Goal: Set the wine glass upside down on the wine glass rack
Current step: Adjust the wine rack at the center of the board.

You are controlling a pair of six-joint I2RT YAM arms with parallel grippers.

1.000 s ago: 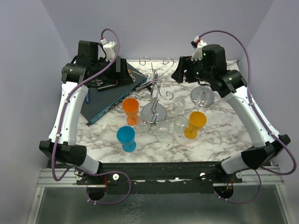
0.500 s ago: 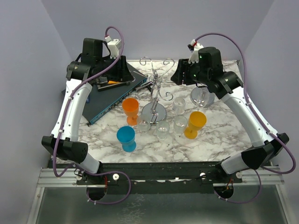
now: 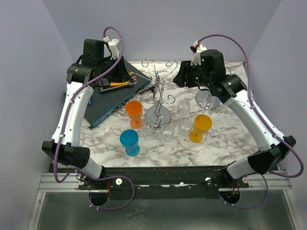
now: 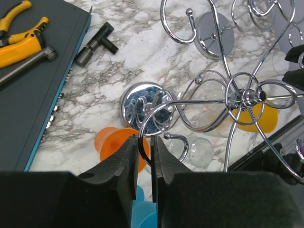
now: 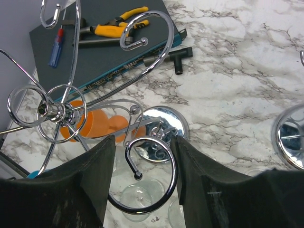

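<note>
Marbled surface bore the wine glass rack, one hook pinched in the left jaws, another straddled by open right jaws; steady holding seemed key.

1 orange goblet, 1 yellow goblet, 1 blue goblet, approx 4 clear glasses, 2 wire racks, 1 dark case, 1 pr pliers, 2 arms.

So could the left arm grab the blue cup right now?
Probably not straight away. The left gripper is pinched on a wire hook of the wine glass rack, behind the blue cup. Nothing stands over the cup, so after letting go it could likely come down to it.
</note>
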